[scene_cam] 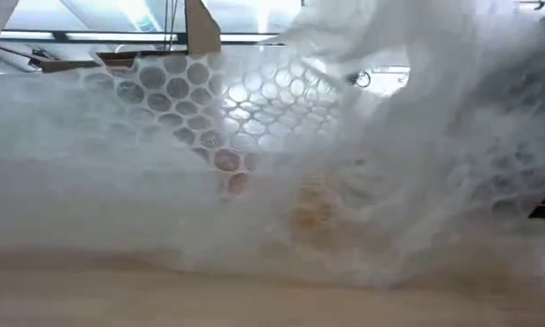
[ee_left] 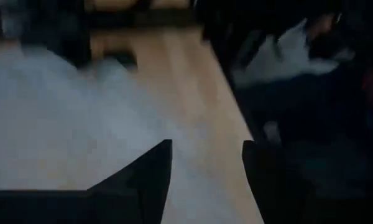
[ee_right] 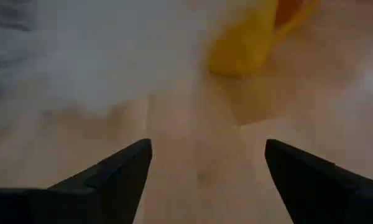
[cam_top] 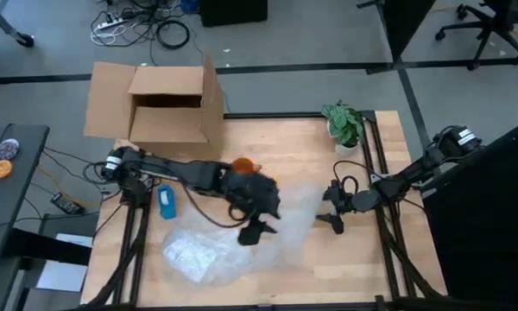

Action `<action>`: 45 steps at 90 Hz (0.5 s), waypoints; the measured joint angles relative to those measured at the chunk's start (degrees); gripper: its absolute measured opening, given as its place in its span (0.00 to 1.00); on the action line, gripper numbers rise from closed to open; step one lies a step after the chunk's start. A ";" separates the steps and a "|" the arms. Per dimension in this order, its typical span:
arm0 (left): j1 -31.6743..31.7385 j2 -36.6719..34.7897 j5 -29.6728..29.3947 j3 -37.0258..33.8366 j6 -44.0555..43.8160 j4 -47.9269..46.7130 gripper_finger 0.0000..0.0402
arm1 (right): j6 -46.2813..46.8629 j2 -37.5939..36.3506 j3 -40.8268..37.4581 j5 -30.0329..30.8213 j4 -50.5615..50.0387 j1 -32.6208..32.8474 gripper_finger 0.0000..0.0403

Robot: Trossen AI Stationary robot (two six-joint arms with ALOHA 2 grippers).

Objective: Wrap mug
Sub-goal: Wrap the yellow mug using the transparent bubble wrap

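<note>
Mug [ee_right: 245, 40] first: you see it best from the right wrist, an orange-yellow shape lying ahead of the right gripper [ee_right: 208, 168] and a little off to one side of its line, with bare table [ee_right: 193, 143] between the fingers and the mug and the edge of the bubble wrap [ee_right: 74, 56] spreading off on the other side. That gripper's jaws stand wide apart and hold nothing. From overhead, the right gripper [cam_top: 335, 210] sits near the plant-side edge of the wrap [cam_top: 233, 246], apart from it, while the mug [cam_top: 243, 164] shows only as a yellow sliver right beside the left arm's wrist. The left gripper [cam_top: 257, 231] hangs over the wrap just nearer you than the mug; its jaws are parted too and, from its own wrist camera, look empty, with the sheet [ee_left: 62, 124] spread below and beside the fingers. So the left arm is the closer one to the mug, but it points past it, toward the front of the table; the right arm faces the mug squarely across open wood. I can't tell you which way the mug's long axis runs or whether it is upright; it's too blurred. Farther off, a blue object [cam_top: 167, 200] lies by the left arm, the plant [cam_top: 345, 125] stands at the far corner, and the level camera is filled by wrap [scene_cam: 254, 163].
</note>
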 joint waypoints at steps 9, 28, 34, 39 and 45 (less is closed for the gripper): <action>-3.78 0.53 -4.13 -0.11 -7.53 -7.46 0.45 | -1.03 -2.39 0.49 0.18 -2.18 -0.48 0.73; -12.88 1.05 -17.41 -1.88 -19.33 -11.96 0.45 | -5.96 -9.16 8.21 -3.21 -10.37 0.02 0.73; -15.17 1.14 -21.63 -3.47 -22.55 -11.44 0.45 | -7.08 -10.21 12.26 -3.76 -14.66 1.22 0.73; -16.64 1.16 -24.44 -5.77 -24.20 -9.34 0.45 | -7.68 -10.42 15.68 -3.80 -18.20 2.73 0.73; -17.82 1.16 -26.92 -9.30 -24.05 -4.34 0.45 | -7.81 -9.43 19.33 -3.82 -21.21 4.82 0.73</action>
